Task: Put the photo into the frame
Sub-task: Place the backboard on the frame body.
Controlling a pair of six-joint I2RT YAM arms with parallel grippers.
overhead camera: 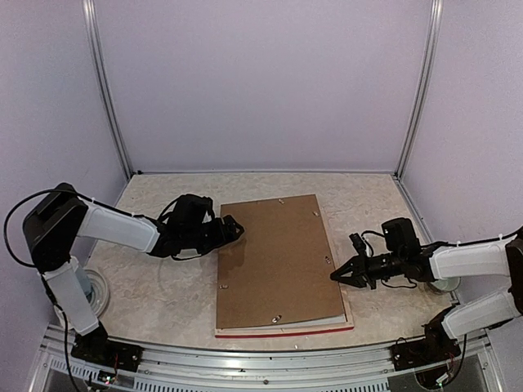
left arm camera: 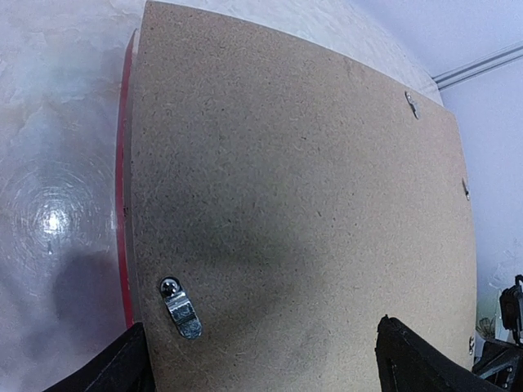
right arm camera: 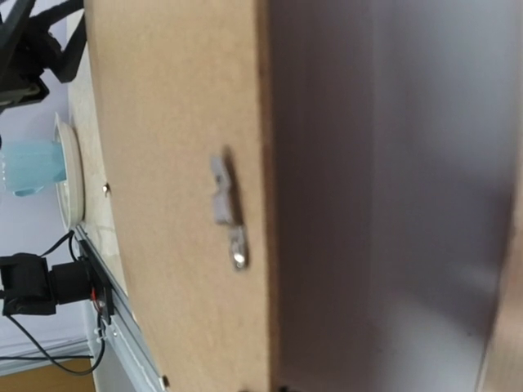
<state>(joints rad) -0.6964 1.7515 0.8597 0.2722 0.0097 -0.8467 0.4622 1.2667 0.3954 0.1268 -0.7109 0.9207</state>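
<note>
The frame (overhead camera: 282, 331) lies face down in the middle of the tabletop (overhead camera: 163, 286). A brown backing board (overhead camera: 278, 261) covers its back, so only a thin red strip shows along the near edge and, in the left wrist view, down the left side. The left pincer (overhead camera: 233, 229) is spread wide over the board's left edge toward the far corner, with a metal turn clip (left arm camera: 181, 306) just ahead of its left finger (left arm camera: 122, 367). The right pincer (overhead camera: 335, 276) has its tips closed on the board's right edge beside another clip (right arm camera: 229, 212). A bare band of tabletop runs between the far edge and the back wall. The side strips hold the arms, and a white round disc (overhead camera: 100, 287) sits near left. The frame's near edge lies close to the tabletop's near rail.
</note>
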